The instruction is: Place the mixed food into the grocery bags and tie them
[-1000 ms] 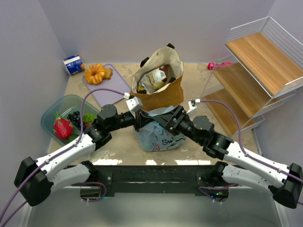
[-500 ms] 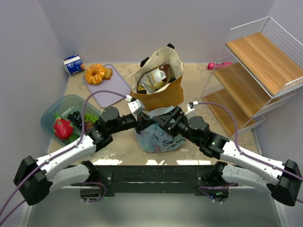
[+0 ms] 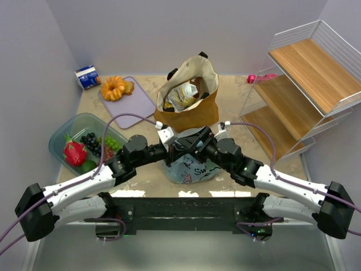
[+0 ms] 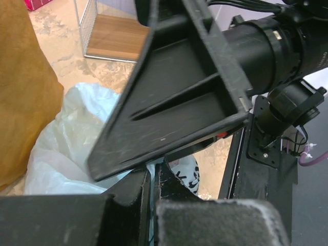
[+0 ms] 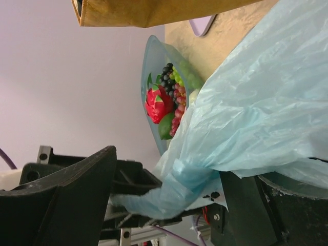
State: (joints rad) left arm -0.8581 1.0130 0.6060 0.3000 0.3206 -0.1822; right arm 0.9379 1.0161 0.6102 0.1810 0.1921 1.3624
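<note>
Blue film bunched at the centre of the tabletop (image 3: 237, 107) suggests tying is in hand, I'd say — two bags, one tote (image 3: 192, 118) behind, untied, and one blue bag (image 3: 189, 169) whose neck the left gripper (image 4: 152, 189) pinches shut while the right gripper (image 5: 171, 177) gapes around a strand, needing to clamp and pull.
</note>
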